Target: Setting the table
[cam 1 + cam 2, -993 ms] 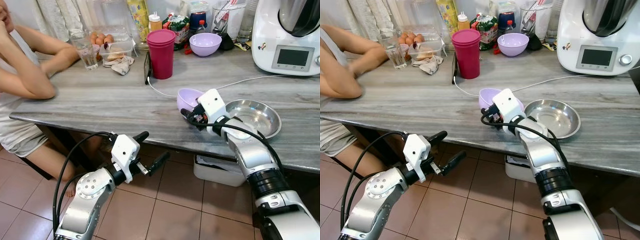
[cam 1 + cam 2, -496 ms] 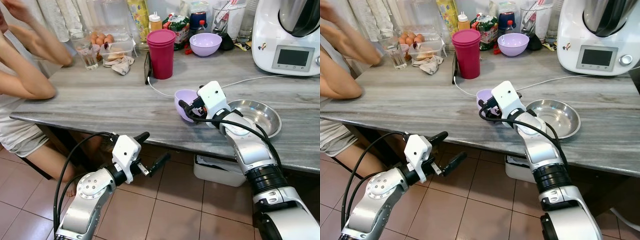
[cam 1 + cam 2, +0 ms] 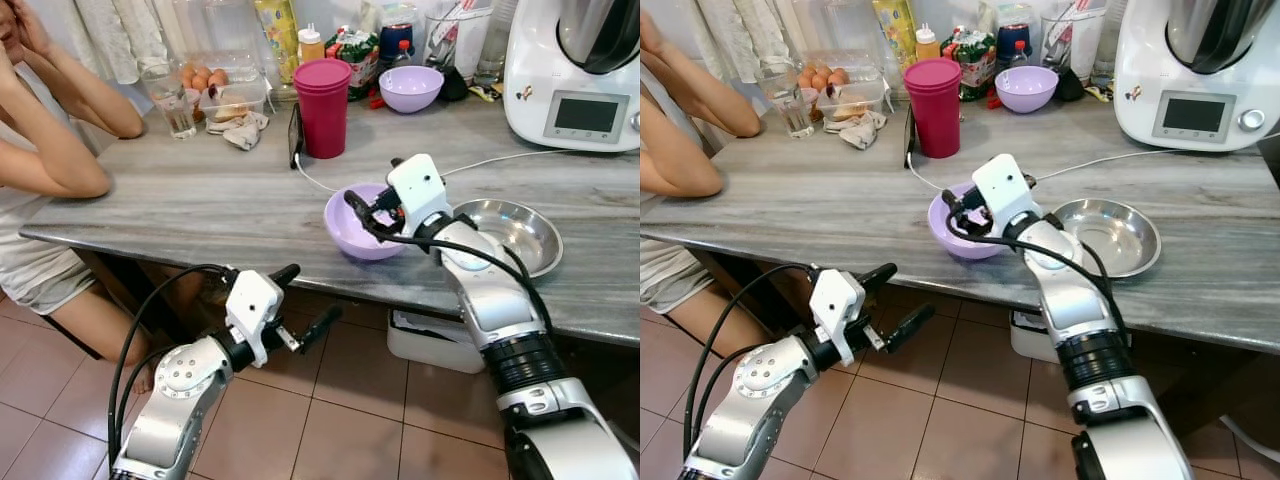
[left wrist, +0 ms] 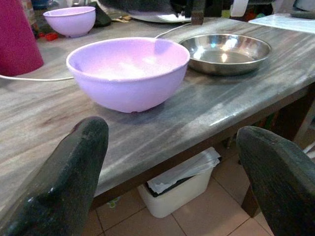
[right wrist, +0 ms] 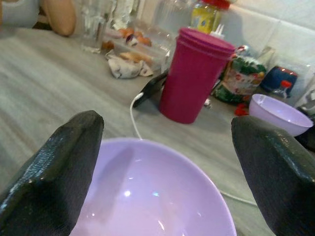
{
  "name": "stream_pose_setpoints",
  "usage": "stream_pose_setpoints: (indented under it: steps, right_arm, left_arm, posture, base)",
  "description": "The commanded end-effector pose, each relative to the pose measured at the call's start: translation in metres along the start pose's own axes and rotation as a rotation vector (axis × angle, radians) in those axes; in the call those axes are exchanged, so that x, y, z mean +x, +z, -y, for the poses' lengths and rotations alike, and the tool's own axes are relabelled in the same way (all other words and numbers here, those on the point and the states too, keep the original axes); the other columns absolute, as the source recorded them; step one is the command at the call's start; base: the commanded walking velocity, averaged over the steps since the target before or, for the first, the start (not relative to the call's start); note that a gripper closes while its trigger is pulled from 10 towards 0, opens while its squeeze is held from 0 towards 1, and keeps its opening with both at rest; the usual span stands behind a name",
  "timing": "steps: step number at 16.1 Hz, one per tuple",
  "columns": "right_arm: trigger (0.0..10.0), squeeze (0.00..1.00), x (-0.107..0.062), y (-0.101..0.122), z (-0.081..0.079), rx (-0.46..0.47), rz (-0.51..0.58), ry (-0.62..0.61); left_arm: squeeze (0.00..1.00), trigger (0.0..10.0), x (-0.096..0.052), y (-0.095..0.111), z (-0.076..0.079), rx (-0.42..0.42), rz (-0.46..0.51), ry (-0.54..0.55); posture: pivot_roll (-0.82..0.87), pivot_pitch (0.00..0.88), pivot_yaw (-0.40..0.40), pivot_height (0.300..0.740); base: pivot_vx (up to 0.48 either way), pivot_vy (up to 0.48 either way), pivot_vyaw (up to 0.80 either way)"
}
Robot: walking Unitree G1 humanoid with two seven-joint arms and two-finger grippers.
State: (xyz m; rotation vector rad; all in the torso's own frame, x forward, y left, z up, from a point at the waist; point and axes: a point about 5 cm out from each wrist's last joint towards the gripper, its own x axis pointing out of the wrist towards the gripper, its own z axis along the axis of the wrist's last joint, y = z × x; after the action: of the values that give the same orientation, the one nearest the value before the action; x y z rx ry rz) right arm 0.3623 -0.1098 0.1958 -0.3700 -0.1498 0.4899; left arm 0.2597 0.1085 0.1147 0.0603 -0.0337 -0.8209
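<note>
The grey, wood-grained worktop [image 3: 190, 205] runs across the room, and a person [image 3: 45, 150] sits at its far-left end, elbows on the surface, hands up by the head; the body is cut off by the frame edge. Well beyond the right end effector [image 3: 372, 212], at the back right, stands one white kitchen machine [image 3: 572, 75] with a small screen, its top out of frame.

Two silver arms are out. The right end effector hangs directly over the near lilac bowl [image 3: 358, 228], its two black fingers [image 5: 54, 167] spread wide apart, one over each side of the rim, gripping nothing. That bowl sits upright on the worktop near the front edge. Just to the end effector's right lies one shallow steel dish [image 3: 515, 232], partly covered by the arm. The left end effector [image 3: 300, 300] hovers in front of the worktop's edge, over the tiled floor, its fingers [image 4: 64, 182] also parted and empty, pointing toward the bowl.

Bowls: two, both lilac; the second bowl [image 3: 411, 88] rests well behind the right end effector at the back. One stack of magenta cups [image 3: 322, 107] stands behind and to its left; how many cups are nested I cannot tell. A dark phone [image 3: 295, 135] leans against the stack, with a white cable [image 3: 500, 158] trailing toward the machine. Farther left are one drinking glass [image 3: 175, 105], a clear box of eggs [image 3: 215, 85] too crowded to count, and a crumpled cloth [image 3: 240, 130]. Bottles and packets along the back wall are too jumbled to sort out. Under the worktop a white bin [image 3: 430, 340] shows in part.
</note>
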Motion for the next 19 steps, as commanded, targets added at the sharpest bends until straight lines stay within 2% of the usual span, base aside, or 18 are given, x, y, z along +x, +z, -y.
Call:
stream_pose_setpoints:
  steps: [1, 6, 7, 8, 9, 11, 16, 19]
  right_arm:
    - [10.0, 1.0, -0.001, 0.008, -0.003, 0.008, 0.042, -0.013]
    - [10.0, 1.0, -0.004, 0.023, -0.024, 0.082, 0.135, -0.005]
    - [10.0, 1.0, -0.007, 0.028, -0.039, 0.133, 0.174, 0.029]
    - [10.0, 1.0, -0.008, 0.029, -0.042, 0.138, 0.179, 0.041]
    - [10.0, 1.0, -0.011, 0.029, -0.056, 0.167, 0.184, 0.102]
    - [10.0, 1.0, -0.016, 0.025, -0.07, 0.203, 0.172, 0.158]
    - [10.0, 1.0, -0.026, 0.012, -0.083, 0.258, 0.112, 0.227]
    - [10.0, 1.0, -0.029, 0.0, -0.084, 0.3, 0.058, 0.229]
  left_arm:
    - [0.0, 10.0, -0.002, -0.001, -0.002, 0.009, -0.013, 0.004]
    - [0.0, 10.0, -0.002, -0.001, -0.003, 0.011, -0.009, 0.014]
    - [0.0, 10.0, -0.001, 0.0, -0.006, 0.016, 0.001, 0.035]
    - [0.0, 10.0, -0.001, 0.0, -0.006, 0.014, 0.002, 0.036]
    - [0.0, 10.0, -0.001, 0.001, -0.005, 0.014, 0.003, 0.037]
    - [0.0, 10.0, -0.001, 0.0, -0.004, 0.013, 0.001, 0.033]
    - [0.0, 10.0, -0.002, -0.001, -0.004, 0.014, -0.002, 0.042]
    - [0.0, 10.0, -0.001, -0.001, -0.002, 0.009, 0.0, 0.04]
  posture:
    - [-0.23, 0.064, 0.112, 0.74]
    - [-0.23, 0.06, 0.111, 0.74]
    - [-0.22, 0.059, 0.112, 0.74]
    - [-0.22, 0.059, 0.112, 0.74]
    - [-0.22, 0.058, 0.111, 0.74]
    - [-0.22, 0.058, 0.112, 0.74]
    - [-0.23, 0.057, 0.109, 0.74]
    - [-0.22, 0.065, 0.109, 0.74]
  base:
    - [0.0, 0.0, 0.0]
    - [0.0, 0.0, 0.0]
    - [0.0, 0.0, 0.0]
    - [0.0, 0.0, 0.0]
    - [0.0, 0.0, 0.0]
    - [0.0, 0.0, 0.0]
    - [0.0, 0.0, 0.0]
    - [0.0, 0.0, 0.0]
